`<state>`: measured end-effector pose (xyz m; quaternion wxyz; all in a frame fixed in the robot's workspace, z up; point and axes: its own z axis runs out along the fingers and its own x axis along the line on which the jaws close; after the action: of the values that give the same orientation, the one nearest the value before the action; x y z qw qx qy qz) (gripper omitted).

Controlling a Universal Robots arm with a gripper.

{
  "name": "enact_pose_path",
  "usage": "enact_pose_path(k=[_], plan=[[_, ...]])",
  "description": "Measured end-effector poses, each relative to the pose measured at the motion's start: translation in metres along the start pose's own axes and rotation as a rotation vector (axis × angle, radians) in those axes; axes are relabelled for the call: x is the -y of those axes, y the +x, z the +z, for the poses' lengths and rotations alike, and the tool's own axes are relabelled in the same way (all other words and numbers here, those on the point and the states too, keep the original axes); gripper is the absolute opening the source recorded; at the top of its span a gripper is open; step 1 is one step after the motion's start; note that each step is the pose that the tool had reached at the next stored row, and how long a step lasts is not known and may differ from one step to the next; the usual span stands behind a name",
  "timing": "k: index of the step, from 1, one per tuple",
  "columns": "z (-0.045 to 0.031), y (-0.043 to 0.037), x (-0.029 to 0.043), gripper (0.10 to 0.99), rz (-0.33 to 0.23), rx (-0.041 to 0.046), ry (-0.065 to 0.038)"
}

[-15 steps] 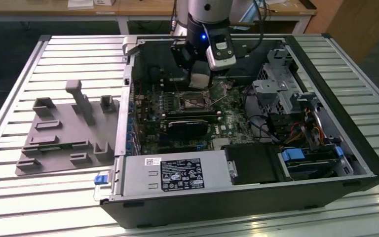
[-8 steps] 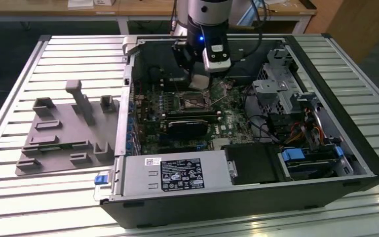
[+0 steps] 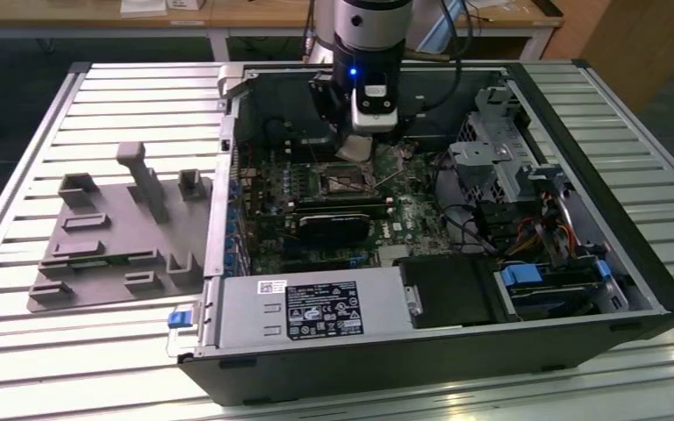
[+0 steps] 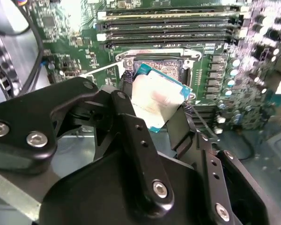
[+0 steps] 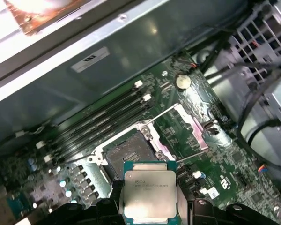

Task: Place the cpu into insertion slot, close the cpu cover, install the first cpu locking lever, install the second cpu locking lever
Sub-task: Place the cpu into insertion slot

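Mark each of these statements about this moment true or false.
1. The arm's black gripper is shut on the small square silver-topped cpu. True.
2. The cpu is seated in the square dark-centred insertion slot. False: the gripper holds it clear of the slot, whose centre is bare.
3. The black computer case lies open on a slatted metal table. True.
4. The grey moulded fixture plate lies at the exterior view's right of the case. False: it lies at its left.

The arm [image 3: 372, 26] is a silver-grey tube with a black band; a blue light [image 3: 350, 73] glows on its black-and-white wrist block [image 3: 369, 103]; the gripper [image 4: 157, 93] is matt black, with jointed links and silver screws [image 4: 160, 189].
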<state>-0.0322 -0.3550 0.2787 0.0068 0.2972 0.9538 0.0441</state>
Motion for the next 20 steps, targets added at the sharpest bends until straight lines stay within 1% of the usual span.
enact_pose_path(k=[20], plan=[[0.0097, -0.0001, 0.0009, 0.537, 0.363, 0.0321, -0.005]])
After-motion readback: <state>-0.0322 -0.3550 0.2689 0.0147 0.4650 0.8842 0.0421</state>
